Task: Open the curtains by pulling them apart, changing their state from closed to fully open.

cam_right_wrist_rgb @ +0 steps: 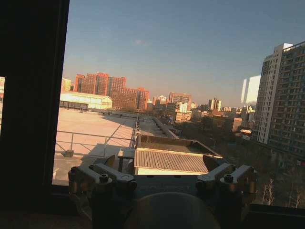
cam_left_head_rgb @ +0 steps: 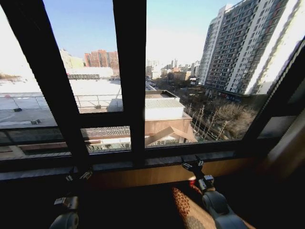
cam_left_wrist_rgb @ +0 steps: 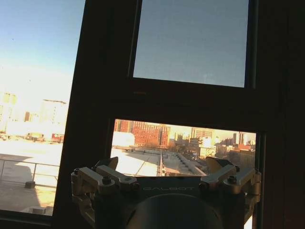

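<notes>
Both tools are low, in front of the window sill [cam_left_head_rgb: 157,164]. Left tool [cam_left_head_rgb: 79,175] sits below the left part of the window frame [cam_left_head_rgb: 131,81]; its wrist view shows the fingers [cam_left_wrist_rgb: 107,174] spread wide with nothing between them. Right tool [cam_left_head_rgb: 192,165] is raised slightly higher, close to the sill right of the central upright; its wrist view likewise shows the fingers [cam_right_wrist_rgb: 105,175] apart and empty, aimed at the glass.

Curtains: no sheer fabric hangs across the panes. The rooftops and the tower block [cam_left_head_rgb: 243,47] are seen through bare glass across the whole width. A pale slanted band [cam_left_head_rgb: 291,148] at the far right edge of the head view may be a gathered panel, but this cannot be confirmed.

Assessment: with the glazing uncovered from side to side and neither tool holding cloth, the task appears complete or very nearly so. Any remaining work would be limited to clearing the panels fully to the sides, and the frames do not show whether that is needed.

A patterned object [cam_left_head_rgb: 183,207] lies below the right arm; it is not involved.
</notes>
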Robot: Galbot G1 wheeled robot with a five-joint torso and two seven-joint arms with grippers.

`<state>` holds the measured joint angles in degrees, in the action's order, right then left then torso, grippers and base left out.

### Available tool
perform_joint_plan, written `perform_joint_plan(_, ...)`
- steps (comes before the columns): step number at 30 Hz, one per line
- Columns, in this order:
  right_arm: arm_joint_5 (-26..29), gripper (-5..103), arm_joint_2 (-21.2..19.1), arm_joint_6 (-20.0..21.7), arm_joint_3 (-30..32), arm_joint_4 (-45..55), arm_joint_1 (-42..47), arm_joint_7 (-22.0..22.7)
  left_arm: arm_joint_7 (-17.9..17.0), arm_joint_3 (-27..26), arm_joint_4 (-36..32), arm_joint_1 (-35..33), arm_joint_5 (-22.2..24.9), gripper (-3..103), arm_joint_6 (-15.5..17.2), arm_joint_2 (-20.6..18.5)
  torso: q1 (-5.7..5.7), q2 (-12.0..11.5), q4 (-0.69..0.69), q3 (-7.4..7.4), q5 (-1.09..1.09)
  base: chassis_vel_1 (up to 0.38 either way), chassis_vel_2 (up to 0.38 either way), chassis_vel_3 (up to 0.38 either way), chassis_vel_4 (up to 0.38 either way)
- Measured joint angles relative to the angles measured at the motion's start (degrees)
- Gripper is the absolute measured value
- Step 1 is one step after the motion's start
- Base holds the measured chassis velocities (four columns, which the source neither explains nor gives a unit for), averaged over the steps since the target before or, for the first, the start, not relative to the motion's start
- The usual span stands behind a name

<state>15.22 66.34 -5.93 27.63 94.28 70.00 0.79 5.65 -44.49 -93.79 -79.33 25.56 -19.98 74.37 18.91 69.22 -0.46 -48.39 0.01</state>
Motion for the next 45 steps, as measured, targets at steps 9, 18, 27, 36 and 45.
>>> perform_joint_plan(9,0.00,100,-0.01,0.00,0.01,0.00,0.00,0.00,0.01,0.02,0.00,0.00,0.00,100,0.00,0.01,-0.01,0.00,0.00,0.00,-0.01,0.185,-0.252,-0.176,0.266)
perform_joint_plan(18,0.00,100,-0.01,0.00,0.01,0.00,0.00,0.00,0.03,0.01,0.00,-0.01,0.00,100,0.00,0.01,-0.04,0.01,0.00,0.02,0.01,0.334,-0.348,-0.326,0.339)
perform_joint_plan(27,0.00,100,-0.01,0.00,0.01,0.00,0.00,0.00,0.03,0.01,0.00,-0.01,0.00,100,0.00,0.01,-0.03,0.00,0.01,0.01,-0.02,0.309,-0.362,-0.314,0.354)
perform_joint_plan(36,0.00,100,-0.01,0.00,0.01,0.01,0.01,0.00,0.02,0.00,0.01,-0.02,0.00,100,0.00,0.01,-0.06,0.04,0.01,0.03,-0.07,0.163,-0.150,-0.176,0.184)
perform_joint_plan(45,0.00,100,-0.02,0.00,0.02,0.00,0.00,0.00,0.04,0.03,0.00,0.01,0.00,100,0.00,0.02,0.03,-0.03,0.02,-0.01,-0.01,0.001,0.003,-0.006,0.007)
